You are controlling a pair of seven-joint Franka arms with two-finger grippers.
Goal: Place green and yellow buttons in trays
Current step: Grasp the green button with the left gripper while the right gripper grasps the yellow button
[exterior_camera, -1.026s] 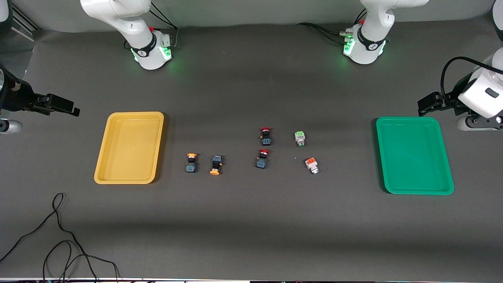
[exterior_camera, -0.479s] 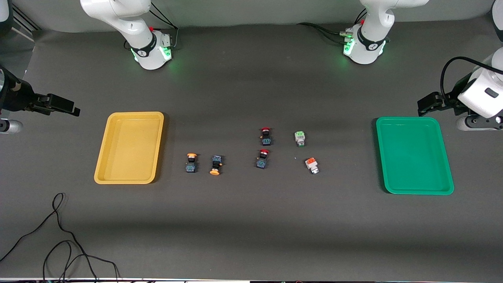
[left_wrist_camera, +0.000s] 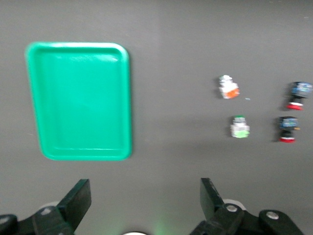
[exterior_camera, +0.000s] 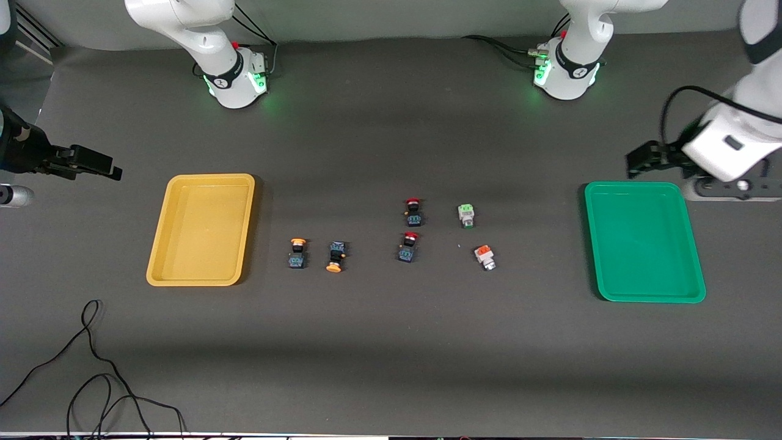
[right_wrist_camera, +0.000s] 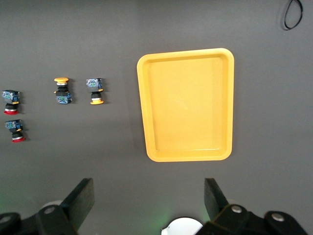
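1. Right gripper (exterior_camera: 116,173): you are seeing it hanging over bare table at the right arm's end, just past the yellow tray, black fingers (right_wrist_camera: 80,200) standing wide apart and holding nothing.
2. Yellow tray (exterior_camera: 160,244): it is lying flat, a shallow smooth plastic rectangle with rounded corners and a raised rim, nothing in it.
3. Yellow buttons: two small switches are lying on their sides beside the yellow tray, round orange-yellow caps on blocky blue-black bodies. One (exterior_camera: 297,253) is pointing its cap away from the front camera; the other (exterior_camera: 335,256), just beside it, is pointing its cap toward that camera.
4. Red buttons: two dark-bodied switches with red caps, one (exterior_camera: 413,211) farther from the front camera, one (exterior_camera: 408,247) nearer, are sitting mid-table.
5. Green button (exterior_camera: 467,215): silver-white, pale green back, it is lying on the matte grey table (exterior_camera: 391,354), well apart from the green tray.
6. Orange button (exterior_camera: 485,256): silver-white, orange back, it is lying nearer the camera, tilted.
7. Green tray (exterior_camera: 697,269): same moulded shape, glossy, it is sitting bare.
8. Left gripper (exterior_camera: 635,166): it is hovering over the table by the green tray's corner, jaws spread wide, gripping nothing.
9. Black cable (exterior_camera: 91,366): it is looping at the right arm's end, nearest the camera.
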